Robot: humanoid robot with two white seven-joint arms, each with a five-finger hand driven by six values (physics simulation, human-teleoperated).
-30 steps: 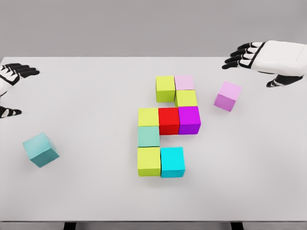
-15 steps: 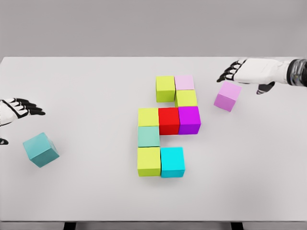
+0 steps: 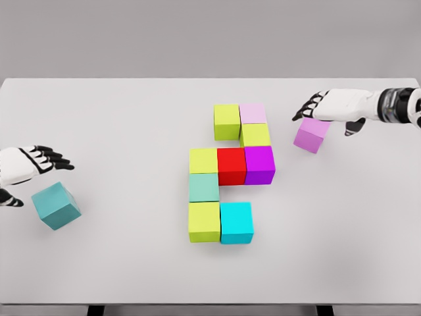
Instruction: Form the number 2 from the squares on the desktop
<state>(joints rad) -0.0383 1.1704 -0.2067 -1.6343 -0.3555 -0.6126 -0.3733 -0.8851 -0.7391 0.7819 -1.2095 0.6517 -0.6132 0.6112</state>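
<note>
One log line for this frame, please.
right hand: open over pink cube | left hand: open near teal cube

We see our right hand (image 3: pixel 335 108) as a smooth white shell over the back of the palm, with black segmented fingers (image 3: pixel 306 108) and a black thumb tip. Behind it, our wrist carries a dark grey band with a ribbed look, and then the white forearm casing runs on to the picture's edge. Our left hand (image 3: pixel 23 168) shows the same make: a white back, black jointed fingers with pale knuckle plates, and a black-tipped thumb.
</note>
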